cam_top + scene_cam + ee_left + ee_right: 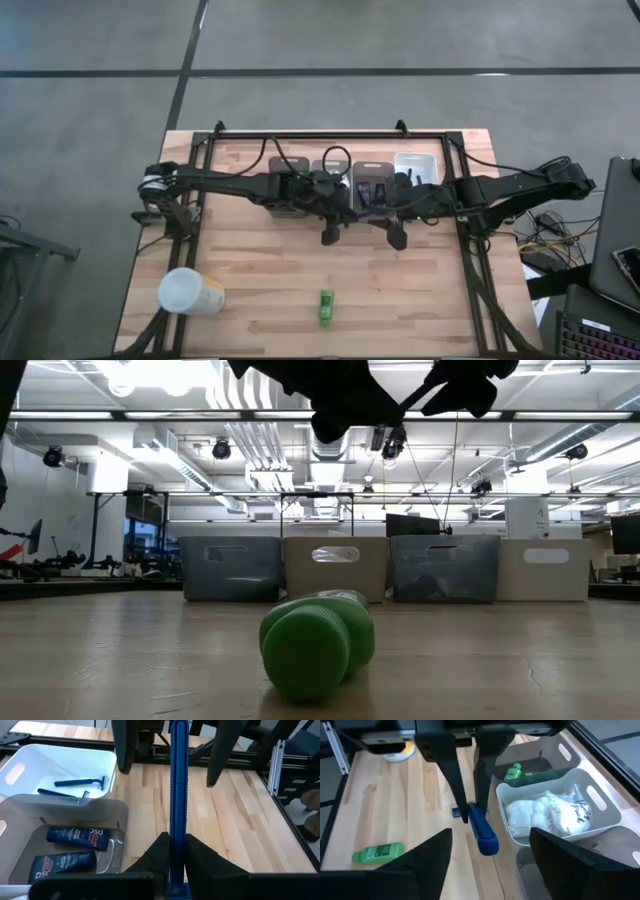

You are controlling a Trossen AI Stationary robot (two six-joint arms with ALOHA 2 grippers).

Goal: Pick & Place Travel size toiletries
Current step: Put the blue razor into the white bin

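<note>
Both arms reach in over the middle of the table, just in front of the bins. The left pincer (pixel 172 857) is clamped on a blue razor (pixel 177 795), and the right pincer (pixel 397 238) hangs beside it, fingers spread wide, holding nothing. A green bottle (pixel 326 306) lies alone near the front edge.

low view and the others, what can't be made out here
- Low view: the green bottle fills the foreground; its label is out of sight, and the bins show no contents from table height.
- Low view: both arms are cut off at the top edge.
- Left wrist view: the blue razor in the left gripper; its lower end runs off the edge.
- High view: bin contents too small.
</note>
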